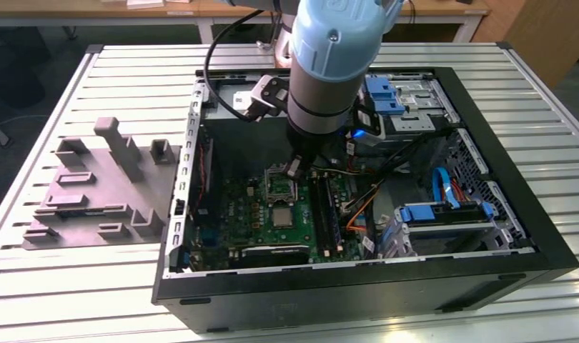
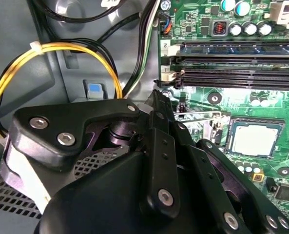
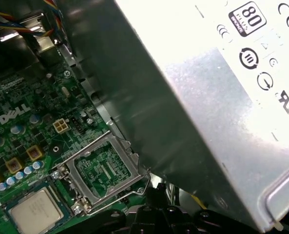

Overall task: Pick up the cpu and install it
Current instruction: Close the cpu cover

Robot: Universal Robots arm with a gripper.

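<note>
The arm's black claw (image 1: 297,170) is lowered inside the open black computer case (image 1: 518,214), pressed together. The small flat square cpu with its pale silvery metal top (image 3: 35,210) is seen seated in its socket on the green motherboard (image 3: 22,136), just beside the raised shiny metal socket frame (image 3: 101,170). Placement thus appears done; the frame is judged yet to be closed. The grey moulded plastic tray (image 1: 94,196) lies on the slatted bench (image 1: 127,68).

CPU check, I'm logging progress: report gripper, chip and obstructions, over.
Gripper low inside the case, above the raised socket frame. CPU lies flat in the motherboard socket, beside that frame, nothing on it. Power-supply box close alongside.
</note>
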